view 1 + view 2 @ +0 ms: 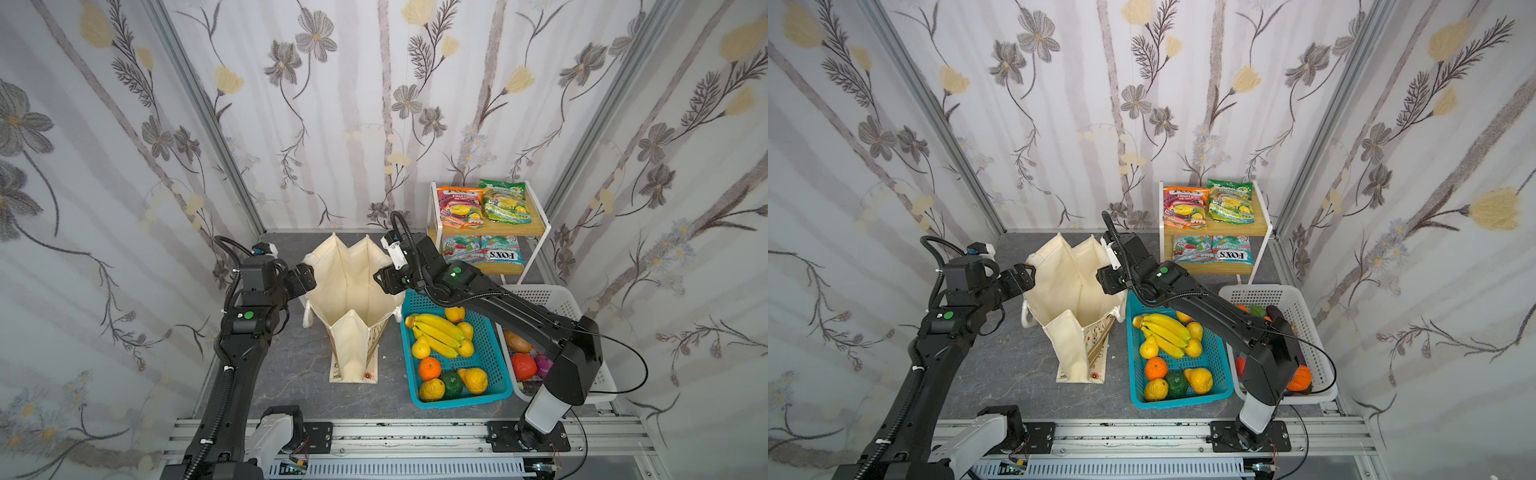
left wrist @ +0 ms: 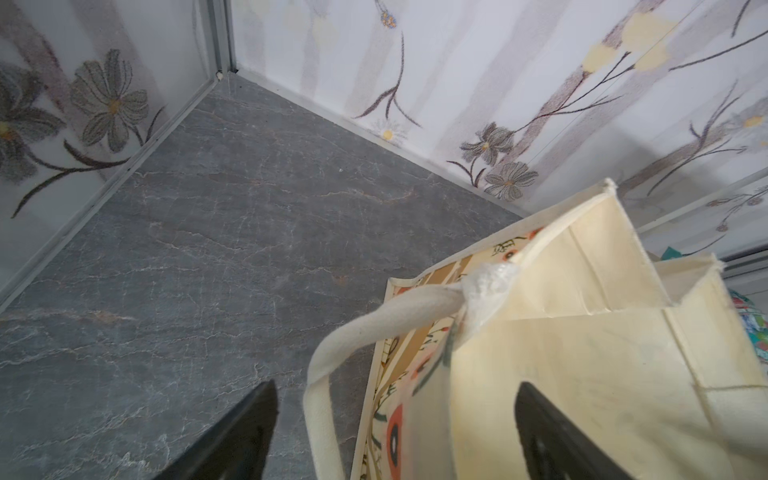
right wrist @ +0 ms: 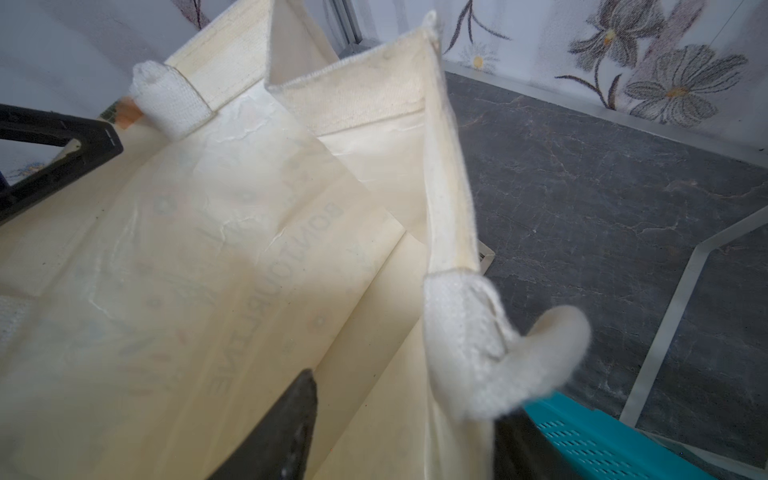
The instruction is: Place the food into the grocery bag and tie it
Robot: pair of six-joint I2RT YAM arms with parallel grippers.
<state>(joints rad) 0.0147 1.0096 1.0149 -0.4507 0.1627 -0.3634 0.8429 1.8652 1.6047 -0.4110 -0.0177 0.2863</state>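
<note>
One teal basket [image 1: 457, 401], nearest, holds the banana bunch [image 1: 436, 332] and tangerine [image 1: 429, 368]. Mid-table, the canvas tote [image 1: 353, 286] stands open; left gripper [image 1: 308, 277] and right gripper [image 1: 379, 277] straddle opposite rims, jaws spread, clamping nothing. Farthest, the orange-red candy packet [image 1: 459, 208] and green candy packet [image 1: 507, 203] lie on the shelf [image 1: 498, 227].

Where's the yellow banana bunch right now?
In both top views the yellow banana bunch lies in the far half of the teal plastic basket, just right of the cream canvas tote.
</note>
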